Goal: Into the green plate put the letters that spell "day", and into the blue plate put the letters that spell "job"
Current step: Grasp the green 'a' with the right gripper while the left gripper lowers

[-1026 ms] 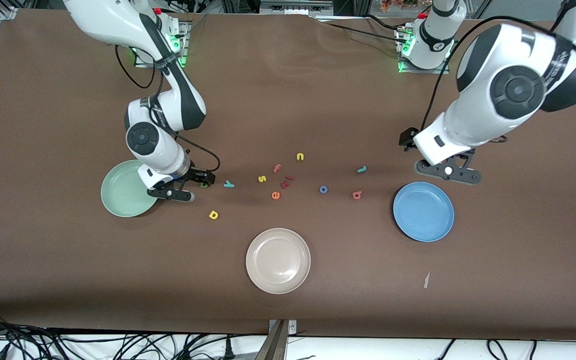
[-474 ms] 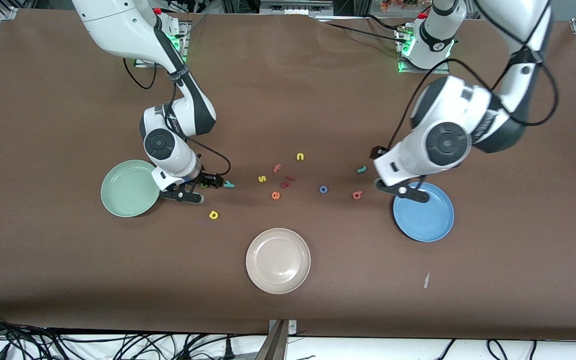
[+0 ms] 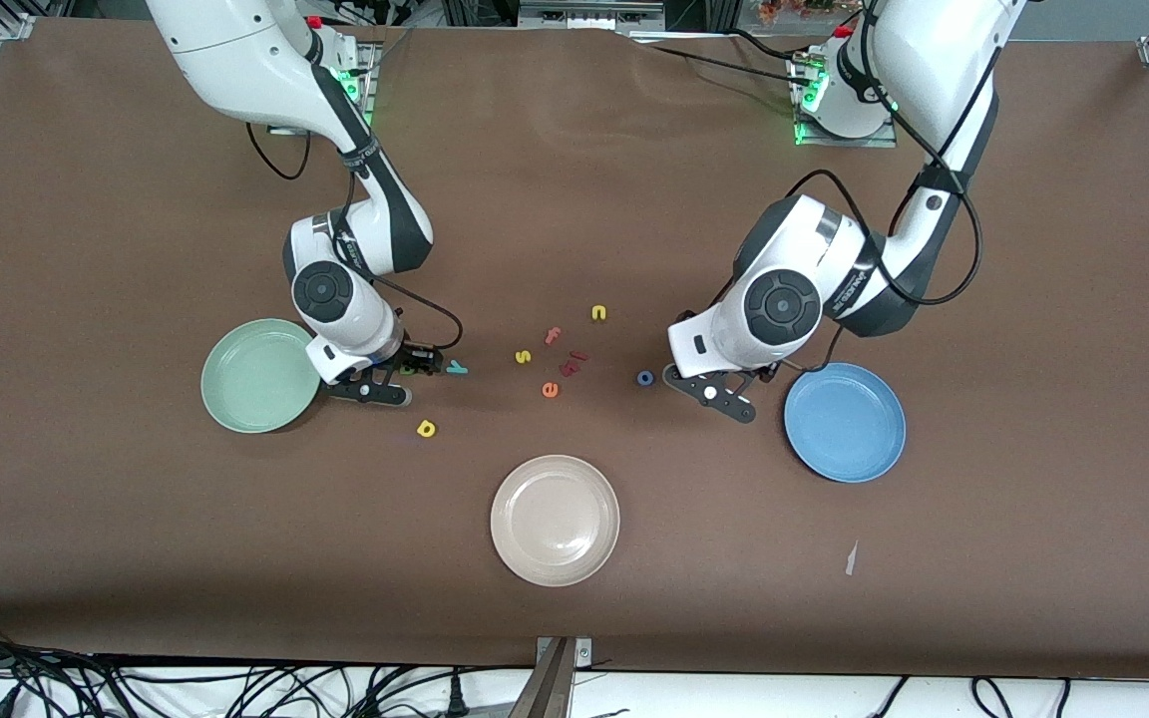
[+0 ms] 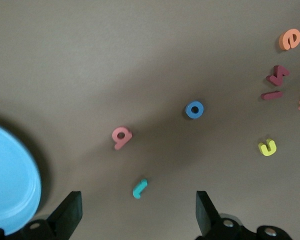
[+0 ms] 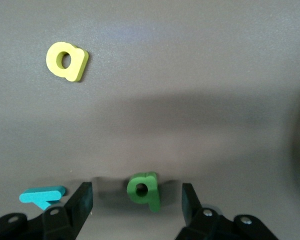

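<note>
Green "d" (image 5: 144,192) sits btwn right gripper's (image 5: 137,200) spread fingers, next: pinch & lift; left gripper (image 4: 139,220) spread, over "j" (image 4: 139,188).

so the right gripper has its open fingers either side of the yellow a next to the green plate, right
Not quite: the right gripper straddles the dark green d, not the yellow a, which lies apart on the table. The right wrist view shows it. The fingers are open, and this is beside the green plate.

Two white arms, black joints.
Glossy white shells, round black joint caps, looping black cables, black hands (image 3: 387,384) (image 3: 724,399), green base lights.
</note>
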`<state>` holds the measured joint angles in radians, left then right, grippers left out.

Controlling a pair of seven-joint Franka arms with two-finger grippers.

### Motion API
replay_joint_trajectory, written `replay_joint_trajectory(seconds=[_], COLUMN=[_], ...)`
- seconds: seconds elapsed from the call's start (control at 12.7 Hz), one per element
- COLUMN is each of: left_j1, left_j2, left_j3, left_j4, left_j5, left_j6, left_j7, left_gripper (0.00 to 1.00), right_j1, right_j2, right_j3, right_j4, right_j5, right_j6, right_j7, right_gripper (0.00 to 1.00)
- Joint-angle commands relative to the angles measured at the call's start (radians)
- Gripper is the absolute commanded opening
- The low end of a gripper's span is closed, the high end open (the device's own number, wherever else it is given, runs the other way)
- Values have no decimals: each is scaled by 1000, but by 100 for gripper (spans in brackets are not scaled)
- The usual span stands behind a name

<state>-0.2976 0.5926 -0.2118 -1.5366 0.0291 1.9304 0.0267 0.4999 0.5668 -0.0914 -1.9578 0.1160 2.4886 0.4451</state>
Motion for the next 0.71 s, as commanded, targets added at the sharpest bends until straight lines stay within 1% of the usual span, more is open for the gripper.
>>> replay_joint_trajectory(seconds=[0.0, 0.08, 0.24, 0.47, 0.63], left_j1=[-3, -8, -12, 2, 8], left_j2=[45, 56, 70, 70, 70], left_j3=[6, 6, 6, 6, 6], left_j4=[21, 21, 12, -77, -124], left_j5=[44, 90, 109, 107, 109], left_j6=[10, 12, 39, 168, 220], left_j7=[62, 62, 64, 64, 64], left_gripper=[100, 100, 100, 100, 100], right_j1=[3, 2, 2, 0, -1], right_j2=[-4, -4, -4, -4, -4], right_j3=[1, 1, -1, -1, -1], right_j4=[-15, -16, -21, -21, -21], right_j5=[8, 8, 8, 8, 10], right_j6=[19, 19, 19, 19, 19], right_j7=[-39, -40, -46, -63, -78], right_gripper=[67, 65, 59, 49, 45])
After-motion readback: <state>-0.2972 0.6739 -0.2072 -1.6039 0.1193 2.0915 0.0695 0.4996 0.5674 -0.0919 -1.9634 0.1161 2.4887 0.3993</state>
